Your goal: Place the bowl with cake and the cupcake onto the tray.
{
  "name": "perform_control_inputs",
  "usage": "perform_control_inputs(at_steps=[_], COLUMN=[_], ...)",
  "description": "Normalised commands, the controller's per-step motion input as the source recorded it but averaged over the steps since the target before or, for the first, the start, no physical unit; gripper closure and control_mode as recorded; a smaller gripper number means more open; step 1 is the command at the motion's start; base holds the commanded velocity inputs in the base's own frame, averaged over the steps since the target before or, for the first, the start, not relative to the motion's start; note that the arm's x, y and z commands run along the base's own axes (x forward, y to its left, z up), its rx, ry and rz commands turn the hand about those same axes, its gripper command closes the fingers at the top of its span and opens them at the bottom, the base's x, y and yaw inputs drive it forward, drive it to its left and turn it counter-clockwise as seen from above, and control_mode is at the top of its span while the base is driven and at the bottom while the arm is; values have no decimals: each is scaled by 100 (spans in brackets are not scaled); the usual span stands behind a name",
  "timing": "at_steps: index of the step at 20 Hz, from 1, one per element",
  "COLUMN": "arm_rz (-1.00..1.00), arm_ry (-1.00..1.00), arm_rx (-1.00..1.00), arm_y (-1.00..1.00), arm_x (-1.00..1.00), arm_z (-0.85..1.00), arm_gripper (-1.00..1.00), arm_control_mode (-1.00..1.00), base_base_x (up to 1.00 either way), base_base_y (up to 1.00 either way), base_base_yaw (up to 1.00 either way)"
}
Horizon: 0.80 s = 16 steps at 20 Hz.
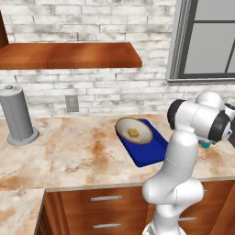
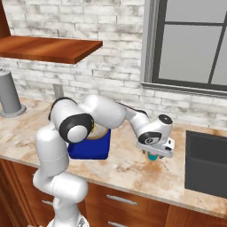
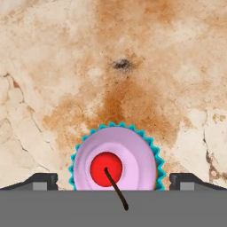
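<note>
Marble counter (image 3: 133, 53): pink-frosted, teal-wrapped cupcake (image 3: 115, 162) sits between the wide-open gripper (image 3: 113, 181) tips, seemingly untouched; tan bowl (image 1: 133, 130) with yellow cake rests on the blue tray (image 1: 149, 153).

Bowl with cake (image 1: 133, 130) on tray (image 1: 148, 153)

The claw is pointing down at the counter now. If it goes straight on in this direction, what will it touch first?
Most likely the cupcake. The open claw hangs right above it, one fingertip on each side of the pink frosting. The fingertips would probably pass beside it toward the counter; depth is unclear.
</note>
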Motion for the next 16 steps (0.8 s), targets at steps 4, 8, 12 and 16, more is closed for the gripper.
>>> perform_control_inputs(at_steps=[4, 8, 12, 16], arm_rz=[0, 0, 0, 0], arm_ry=[0, -1, -1, 0], arm_rx=[0, 0, 0, 0], arm_y=[0, 1, 21, 46], arm_x=[0, -1, -6, -31], arm_z=[0, 0, 28, 46], arm_gripper=[100, 100, 100, 100], arm_control_mode=[-100, -100, -100, -100], base_base_x=[0, 0, 0, 0], base_base_y=[0, 0, 0, 0], base_base_yaw=[0, 0, 0, 0])
